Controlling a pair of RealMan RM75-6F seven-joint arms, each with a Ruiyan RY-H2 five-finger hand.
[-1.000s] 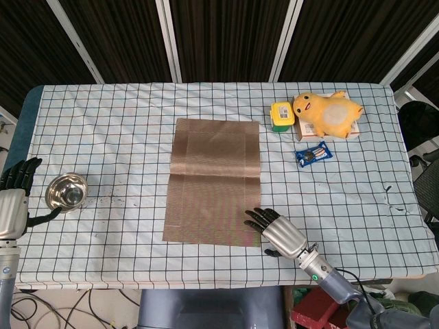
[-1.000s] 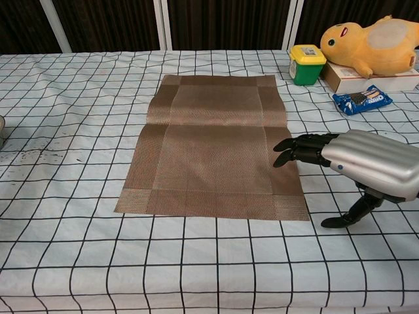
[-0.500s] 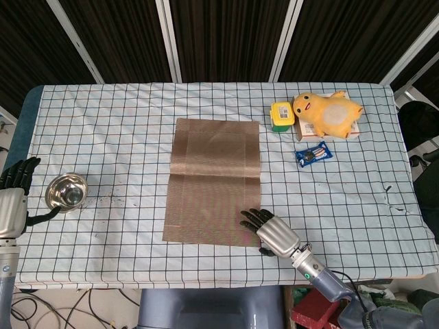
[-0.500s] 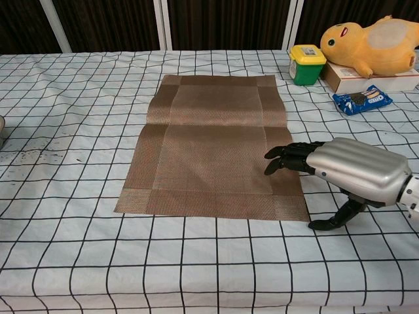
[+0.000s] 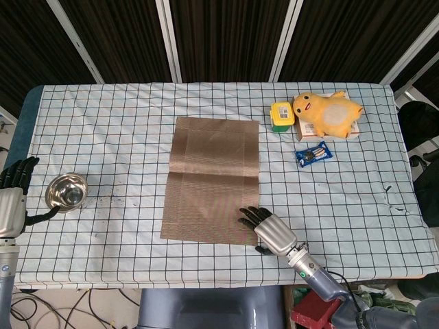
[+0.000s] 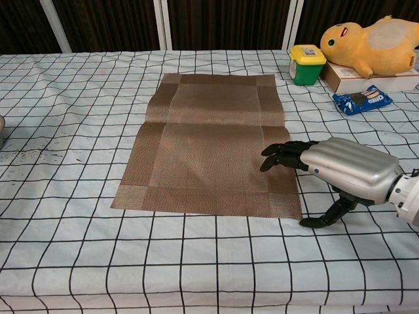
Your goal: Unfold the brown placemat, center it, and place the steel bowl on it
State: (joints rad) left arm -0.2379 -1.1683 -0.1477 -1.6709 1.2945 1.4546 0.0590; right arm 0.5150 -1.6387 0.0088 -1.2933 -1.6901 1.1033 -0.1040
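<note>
Brown placemat (image 6: 209, 150) slightly leftward under right-hand fingers (image 6: 278, 156).

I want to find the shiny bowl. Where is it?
In the head view, the steel bowl sits near the table's left edge, just beside the left hand and far left of the brown placemat.

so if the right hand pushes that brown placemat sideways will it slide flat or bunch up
The brown placemat probably slides rather than bunches: it lies nearly flat and looks woven and fairly stiff. The crease across it may buckle slightly. The checked tablecloth beneath is already wrinkled, so it may drag along under the right hand, whose fingertips rest on the mat's edge.
</note>
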